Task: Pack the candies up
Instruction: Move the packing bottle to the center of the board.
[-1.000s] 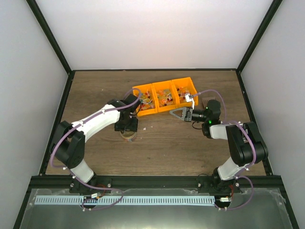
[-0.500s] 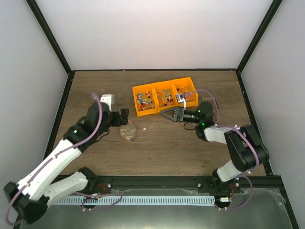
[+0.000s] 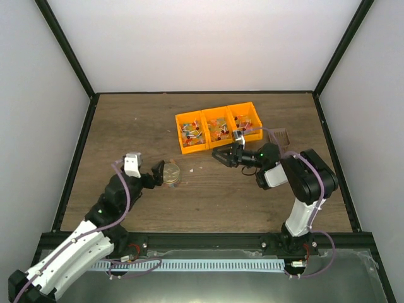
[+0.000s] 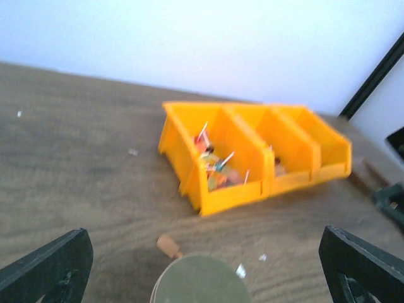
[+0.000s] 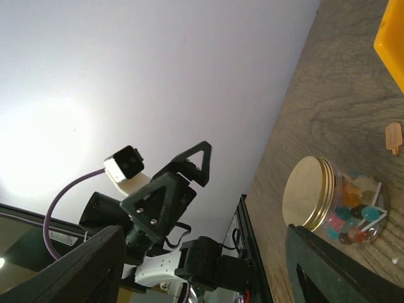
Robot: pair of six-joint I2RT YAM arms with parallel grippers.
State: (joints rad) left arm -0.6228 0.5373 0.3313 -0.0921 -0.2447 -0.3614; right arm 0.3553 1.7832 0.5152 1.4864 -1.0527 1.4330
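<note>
Orange plastic makes the three-compartment bin (image 4: 230, 196) at the far side of the table (image 3: 126, 126). Some of the candies (image 5: 358, 213) lie in its compartments. The others are inside a small clear jar (image 3: 170, 174), which stands upright in front of the bin with a gold-coloured lid (image 5: 309, 192) on it.

I judge the step in hand to be the release: the jar looks packed and closed, and both arms should leave it alone. To do this well, each arm should draw straight back along its own line with the fingers kept wide, so that no finger catches the lid or tips the jar. A small brown piece (image 4: 167, 244) lies just beside the jar and should also not be pushed.

The left gripper (image 3: 158, 172) is spread as wide as it goes and holds nothing. It sits well above the table, just beside the jar on its left, and points at it. I see no contact. Its arm is folded back, with the elbow at the near left corner.

The right gripper (image 3: 222, 154) is also parted and empty. It points left toward the jar, near it but apart, just in front of the bin. Its arm is folded, with the elbow raised at the right side.
</note>
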